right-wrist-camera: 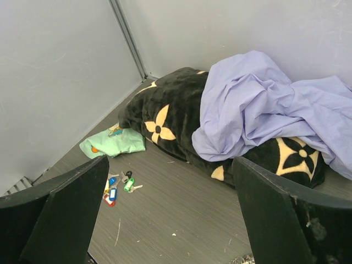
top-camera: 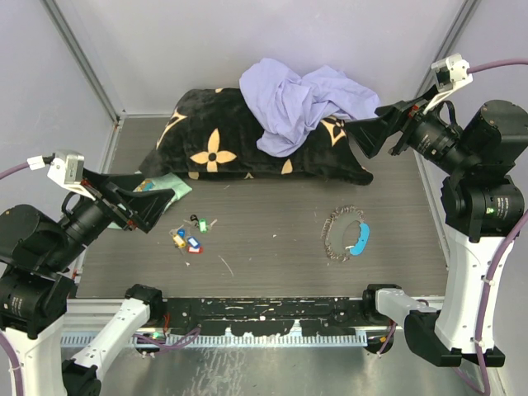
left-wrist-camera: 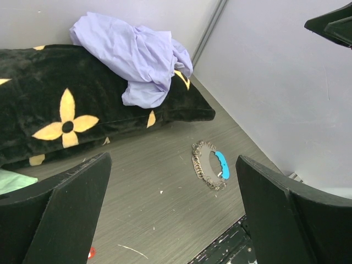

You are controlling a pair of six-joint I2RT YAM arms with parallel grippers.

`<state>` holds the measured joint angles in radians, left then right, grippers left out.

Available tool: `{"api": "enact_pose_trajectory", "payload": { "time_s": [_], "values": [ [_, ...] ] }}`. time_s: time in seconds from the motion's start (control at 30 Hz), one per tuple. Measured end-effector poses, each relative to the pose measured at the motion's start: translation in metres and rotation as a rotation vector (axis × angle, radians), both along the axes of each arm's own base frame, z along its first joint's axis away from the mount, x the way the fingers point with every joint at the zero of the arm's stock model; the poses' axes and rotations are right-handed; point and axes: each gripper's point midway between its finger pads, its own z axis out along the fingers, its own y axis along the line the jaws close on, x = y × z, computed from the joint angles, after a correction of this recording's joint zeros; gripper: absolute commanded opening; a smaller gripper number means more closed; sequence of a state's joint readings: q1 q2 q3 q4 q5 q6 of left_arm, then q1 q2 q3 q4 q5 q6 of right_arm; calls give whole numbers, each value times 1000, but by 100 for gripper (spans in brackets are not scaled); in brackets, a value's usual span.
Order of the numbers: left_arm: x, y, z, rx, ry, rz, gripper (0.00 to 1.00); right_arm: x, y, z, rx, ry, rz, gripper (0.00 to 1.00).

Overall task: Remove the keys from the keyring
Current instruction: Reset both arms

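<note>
Several small keys with green, blue, yellow and red tags lie loose in a cluster on the left of the table, also in the right wrist view. The keyring, a silver chain loop with a light-blue crescent, lies flat on the right, apart from the keys; the left wrist view shows it too. My left gripper hangs open above the table's left side, up and left of the keys, holding nothing. High at the right, over the pillow's end, my right gripper is open and empty.
A black pillow with tan flowers lies across the back, with a lavender cloth bunched on top. A mint-green cloth lies by the pillow's left end. Grey walls close the left, right and back sides.
</note>
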<state>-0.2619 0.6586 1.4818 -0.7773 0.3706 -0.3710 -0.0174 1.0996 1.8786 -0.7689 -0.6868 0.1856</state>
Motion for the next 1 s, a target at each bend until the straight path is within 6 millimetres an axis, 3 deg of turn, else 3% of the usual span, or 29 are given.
{"api": "enact_pose_trajectory", "payload": {
  "time_s": [1.0],
  "values": [
    [1,0,-5,19,-3,-2,98,2,-1,-4,-2,10,1,100]
  ]
}}
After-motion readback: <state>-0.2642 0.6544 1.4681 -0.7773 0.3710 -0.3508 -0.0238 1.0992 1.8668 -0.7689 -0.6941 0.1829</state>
